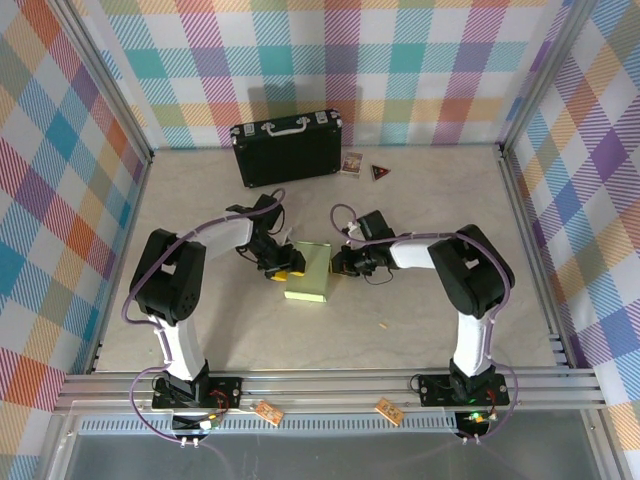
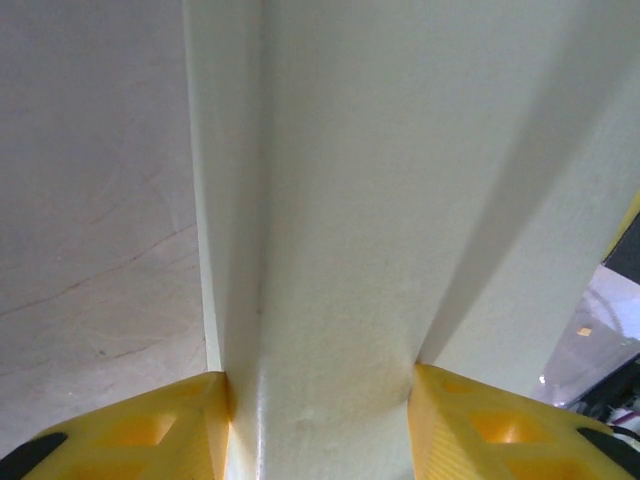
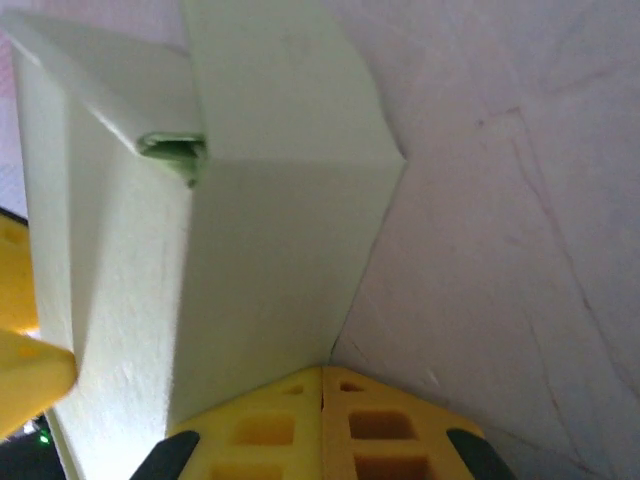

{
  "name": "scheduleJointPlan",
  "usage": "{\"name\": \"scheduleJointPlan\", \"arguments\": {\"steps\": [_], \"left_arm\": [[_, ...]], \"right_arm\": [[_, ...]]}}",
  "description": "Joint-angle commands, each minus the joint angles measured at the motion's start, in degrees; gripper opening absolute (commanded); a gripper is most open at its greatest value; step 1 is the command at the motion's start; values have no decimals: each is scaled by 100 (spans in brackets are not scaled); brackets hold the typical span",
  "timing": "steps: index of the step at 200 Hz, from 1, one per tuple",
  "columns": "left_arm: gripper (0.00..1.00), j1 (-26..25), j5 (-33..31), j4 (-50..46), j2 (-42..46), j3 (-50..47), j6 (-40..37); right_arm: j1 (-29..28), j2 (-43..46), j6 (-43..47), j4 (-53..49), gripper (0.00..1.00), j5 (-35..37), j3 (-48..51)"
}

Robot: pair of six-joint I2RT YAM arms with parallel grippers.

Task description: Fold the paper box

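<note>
- The paper box [image 1: 311,274] sits on the table [image 1: 430,320] near the middle, between my two arms; it is pale green, and its panels meet at creased angles
- My left gripper [image 1: 284,266] is at the box's left side and my right gripper [image 1: 337,262] at its right side; the two face each other across the card
- In the left wrist view my yellow fingers [image 2: 150,435] stand partly apart; a raised ridge of the box [image 2: 330,200] fills the gap and touches both inner faces, so this gripper is clamped across that fold
- In the right wrist view my two yellow fingers [image 3: 270,430] are pressed together, with only a thin seam between them
- There a lower corner of the box [image 3: 270,250] comes right down to those closed tips; I cannot tell whether a sliver of card is nipped between them or only touches them
- At the left edge of that view another yellow finger rests against the box's far side
- A black case [image 1: 288,150] lies at the back of the table, well apart from the box
</note>
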State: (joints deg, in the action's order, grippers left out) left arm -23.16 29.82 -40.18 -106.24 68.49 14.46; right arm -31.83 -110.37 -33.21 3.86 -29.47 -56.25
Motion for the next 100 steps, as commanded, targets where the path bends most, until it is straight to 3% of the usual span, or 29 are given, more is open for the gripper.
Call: {"name": "scheduleJointPlan", "arguments": {"steps": [1,39,72,89,100], "left_arm": [[46,-142,381,673,-176,-431,413],[46,-165,466,1034,-121,-486,720],[47,-268,621,2213,26,-838,1624],[48,-345,459,2136,50,-754,1660],[49,-365,-115,1747,190,-682,1484]], "right_arm": [[-332,-153,-770,805,7,-739,-260],[-189,126,-843,891,8,-838,-164],[-45,116,-1317,1409,10,-1027,-15],[-68,207,-1026,785,13,-736,-157],[-35,389,-587,-48,20,-150,-277]]}}
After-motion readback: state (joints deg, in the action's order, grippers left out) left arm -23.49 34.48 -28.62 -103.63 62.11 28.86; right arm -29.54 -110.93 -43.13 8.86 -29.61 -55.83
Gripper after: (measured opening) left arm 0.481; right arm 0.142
